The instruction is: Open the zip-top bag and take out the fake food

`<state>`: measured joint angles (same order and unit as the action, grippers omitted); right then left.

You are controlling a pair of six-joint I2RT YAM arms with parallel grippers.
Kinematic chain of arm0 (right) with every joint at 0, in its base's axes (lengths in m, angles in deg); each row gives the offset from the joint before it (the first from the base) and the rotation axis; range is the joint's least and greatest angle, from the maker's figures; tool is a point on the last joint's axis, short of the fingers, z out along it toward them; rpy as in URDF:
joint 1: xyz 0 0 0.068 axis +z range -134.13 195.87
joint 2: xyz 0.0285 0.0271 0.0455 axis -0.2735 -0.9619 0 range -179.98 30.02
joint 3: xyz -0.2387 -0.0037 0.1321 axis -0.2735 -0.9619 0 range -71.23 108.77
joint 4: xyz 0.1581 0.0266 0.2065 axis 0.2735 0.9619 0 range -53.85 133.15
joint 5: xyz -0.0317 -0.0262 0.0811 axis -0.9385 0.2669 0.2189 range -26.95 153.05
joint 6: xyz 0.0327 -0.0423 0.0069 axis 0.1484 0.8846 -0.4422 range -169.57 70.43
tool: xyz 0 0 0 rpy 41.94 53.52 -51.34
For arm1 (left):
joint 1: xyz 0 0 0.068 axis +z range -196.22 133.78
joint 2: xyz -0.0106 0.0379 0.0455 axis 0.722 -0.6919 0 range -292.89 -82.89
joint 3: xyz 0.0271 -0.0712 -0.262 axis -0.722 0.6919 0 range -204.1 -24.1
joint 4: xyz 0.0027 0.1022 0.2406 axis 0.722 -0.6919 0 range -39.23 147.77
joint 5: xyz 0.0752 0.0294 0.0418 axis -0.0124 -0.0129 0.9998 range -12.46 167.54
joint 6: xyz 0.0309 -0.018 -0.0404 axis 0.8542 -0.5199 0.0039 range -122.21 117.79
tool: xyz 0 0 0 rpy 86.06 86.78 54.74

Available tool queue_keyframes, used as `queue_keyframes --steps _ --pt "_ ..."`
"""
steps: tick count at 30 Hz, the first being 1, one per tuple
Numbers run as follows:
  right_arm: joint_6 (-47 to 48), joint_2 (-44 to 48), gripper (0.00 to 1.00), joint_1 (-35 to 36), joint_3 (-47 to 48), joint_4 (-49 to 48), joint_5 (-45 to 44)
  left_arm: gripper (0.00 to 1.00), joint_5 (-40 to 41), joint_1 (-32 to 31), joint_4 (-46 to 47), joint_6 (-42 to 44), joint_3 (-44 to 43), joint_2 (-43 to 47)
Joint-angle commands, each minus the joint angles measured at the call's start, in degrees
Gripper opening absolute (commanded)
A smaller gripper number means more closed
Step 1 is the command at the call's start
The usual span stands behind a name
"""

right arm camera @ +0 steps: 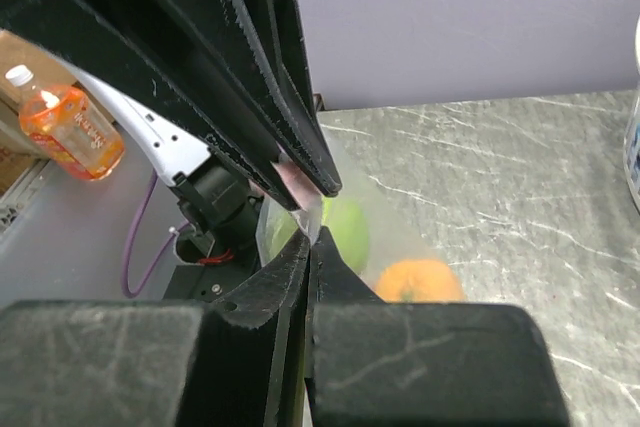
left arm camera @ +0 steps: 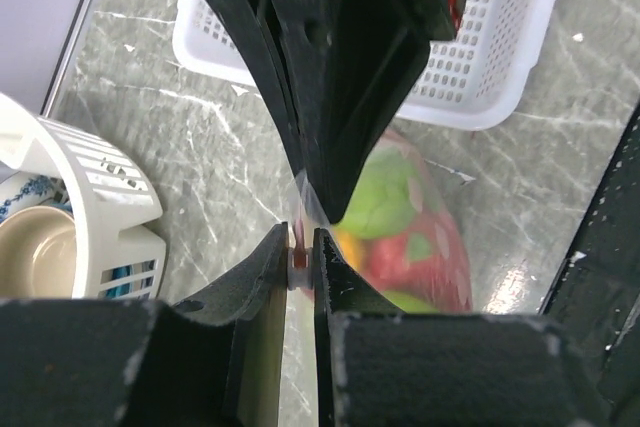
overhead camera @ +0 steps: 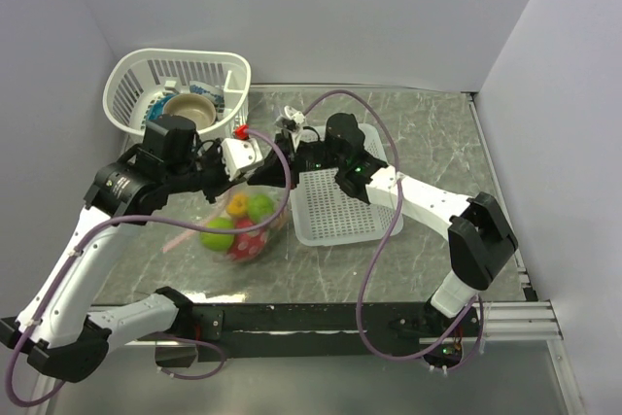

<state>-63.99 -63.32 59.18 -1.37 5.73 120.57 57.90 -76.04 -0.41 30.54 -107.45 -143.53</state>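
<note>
Orange drink bottle (right arm camera: 70,127): upper left of right wrist view, off the table, lying tilted.
Fake food (overhead camera: 243,225): lower centre-left of top view, inside the bag, bunched at its low end; lime-green balls, a yellow piece and red pieces packed touching. Orange ball (right arm camera: 420,282) beside a green one in right wrist view.
Zip-top bag (overhead camera: 260,191): clear, hanging from both grippers at centre-left of top view, sagging toward the bottom of frame. Mouth open or sealed: cannot tell.
Left gripper (left arm camera: 302,247): clamped tight on pink zip strip (left arm camera: 299,259), lower centre of left wrist view.
Right gripper (right arm camera: 308,233): pinched closed on the bag's top edge, tip to tip with the left one.
Table (overhead camera: 437,133): grey marble top.
Flat white basket (overhead camera: 340,211): centre of top view, just right of the bag, partly under the right arm.
Tall white basket (overhead camera: 146,75): upper left of top view, tan bowl (overhead camera: 190,109) inside.
</note>
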Motion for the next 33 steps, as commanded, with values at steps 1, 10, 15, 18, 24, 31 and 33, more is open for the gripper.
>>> queue_keyframes --steps 1,10,15,18,24,31,33 --pt "-2.28 2.11 0.01 -2.88 2.20 -7.64 -1.79 0.02 5.66 0.47 -4.40 0.74 1.70 2.90" --pt "-7.38 -1.05 0.03 -2.27 3.34 -11.25 -0.39 0.04 2.95 1.26 -5.11 0.38 -4.26 0.71" --pt "-5.28 0.17 0.00 -2.18 2.82 -8.52 -2.05 0.04 1.09 1.26 -6.78 0.21 -8.41 -2.20" --pt "-2.82 2.01 0.00 -2.88 1.85 -7.12 -5.57 0.04 2.58 1.26 -6.08 0.64 -4.81 -0.19" --pt "-5.27 2.90 0.00 -5.60 -0.43 -12.03 -14.17 0.03 8.03 2.49 -5.90 1.61 0.38 4.39" --pt "-7.91 0.97 0.00 -7.10 0.27 -15.90 -19.63 0.04 7.78 12.50 -7.65 7.14 0.21 4.13" --pt "-8.00 0.18 0.00 -7.19 0.89 -15.73 -20.60 0.03 6.90 16.70 -8.71 8.81 -1.02 3.43"
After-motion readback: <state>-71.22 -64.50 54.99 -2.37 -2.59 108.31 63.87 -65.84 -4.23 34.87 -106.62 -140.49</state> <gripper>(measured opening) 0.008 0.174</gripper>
